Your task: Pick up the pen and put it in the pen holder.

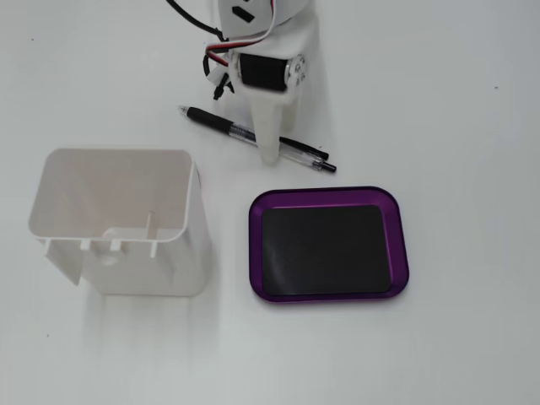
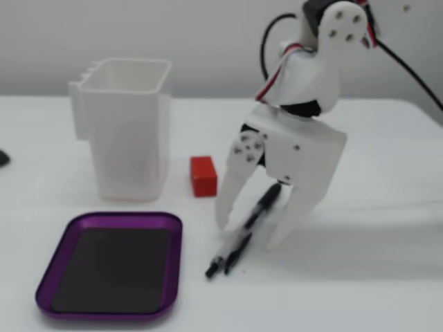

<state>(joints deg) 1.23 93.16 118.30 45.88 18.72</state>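
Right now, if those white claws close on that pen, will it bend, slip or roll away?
The pen looks like stiff plastic, so it probably won't bend. Its slim, smooth clear barrel might slip. It lies flat between the open gripper fingers; the clip would likely stop it rolling far.

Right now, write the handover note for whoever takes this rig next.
Gripper: open, low at the table, one finger on each side of the pen; not closed on it.
Pen: flat on the table beside the purple tray; in the top-down fixed view a finger covers its middle.
Pen holder: upright, empty from above.
Red block: by the holder, not part of the job.
Done: approach. Left: grasp, lift, drop in holder.
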